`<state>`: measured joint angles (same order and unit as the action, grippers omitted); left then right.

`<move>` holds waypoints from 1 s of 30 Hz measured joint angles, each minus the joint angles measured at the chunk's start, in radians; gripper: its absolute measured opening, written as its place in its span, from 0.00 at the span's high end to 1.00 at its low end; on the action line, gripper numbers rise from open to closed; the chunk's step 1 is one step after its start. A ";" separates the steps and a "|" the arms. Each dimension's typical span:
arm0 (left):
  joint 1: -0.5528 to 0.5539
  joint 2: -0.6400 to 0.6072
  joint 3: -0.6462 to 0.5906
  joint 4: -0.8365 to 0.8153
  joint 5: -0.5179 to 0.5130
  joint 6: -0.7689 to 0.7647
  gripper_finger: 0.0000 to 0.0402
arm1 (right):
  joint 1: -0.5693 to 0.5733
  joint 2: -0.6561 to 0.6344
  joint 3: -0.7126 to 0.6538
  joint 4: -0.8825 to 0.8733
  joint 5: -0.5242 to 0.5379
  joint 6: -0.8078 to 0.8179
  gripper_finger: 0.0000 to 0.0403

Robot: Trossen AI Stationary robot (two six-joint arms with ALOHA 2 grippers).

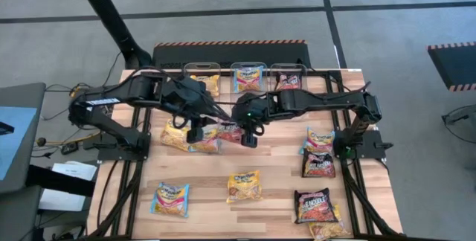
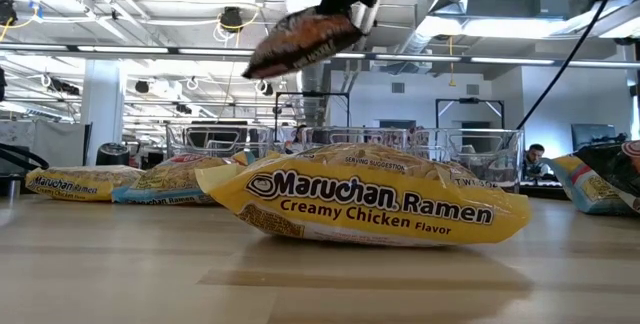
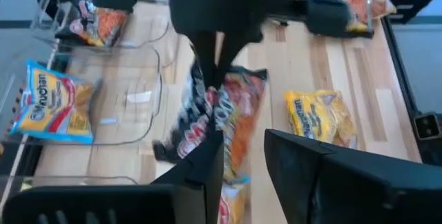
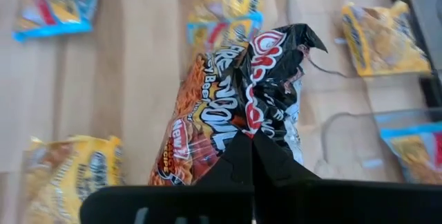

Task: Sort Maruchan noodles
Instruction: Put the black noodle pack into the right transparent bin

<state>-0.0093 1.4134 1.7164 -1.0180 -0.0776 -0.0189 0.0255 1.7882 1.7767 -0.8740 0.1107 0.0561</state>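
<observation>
The right end effector (image 4: 252, 156) is clamped on a dark maroon-black packet (image 4: 238, 106), pinching one crumpled end so the packet hangs lengthwise below the fingers, clear of the desk (image 1: 275, 168); the low view shows it lifted, at the top centre of the frame, above a yellow Creamy Chicken packet (image 2: 375, 202). In the high view the right end effector sits at the middle of the picture, and the three clear bins (image 1: 249, 72) stand in a row at the upper edge of the desk, straight up-frame from it. Judging by contents, the rightmost bin (image 1: 288, 74) already holds a dark packet, so the held one likely belongs there: the carry would run up and slightly right in the high view.

The left end effector (image 1: 195, 132) hovers just left of the right one, fingers apart and holding nothing, above yellow packets (image 1: 187, 138) lying at centre-left. Being so close, it is the main thing that could crowd the right arm's path; the bin walls are the other.

Other packets lie spread across the desk: a blue-and-pink one (image 1: 170, 198) at lower left, a yellow one (image 1: 244, 187) at lower centre, dark ones (image 1: 314, 204) at lower right
</observation>
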 joint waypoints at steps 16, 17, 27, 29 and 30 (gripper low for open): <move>0.082 -0.120 0.002 -0.086 -0.175 -0.017 0.79 | -0.165 -0.056 -0.002 -0.132 0.022 -0.223 0.99; 0.096 -0.128 0.002 -0.088 -0.179 -0.022 0.79 | -0.185 -0.065 -0.001 -0.129 0.022 -0.242 0.99; 0.215 -0.165 0.002 -0.092 -0.181 -0.035 0.79 | -0.461 -0.188 -0.070 -0.159 -0.022 -0.408 0.99; 0.232 -0.165 0.002 -0.092 -0.182 -0.035 0.79 | -0.507 -0.221 -0.119 -0.127 -0.030 -0.436 0.99; 0.241 -0.164 0.002 -0.091 -0.182 -0.035 0.79 | -0.530 -0.239 -0.147 -0.101 -0.030 -0.450 0.99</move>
<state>0.2316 1.2491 1.7180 -1.1094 -0.2594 -0.0535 -0.5040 1.5495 1.6298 -0.9748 0.0811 -0.3935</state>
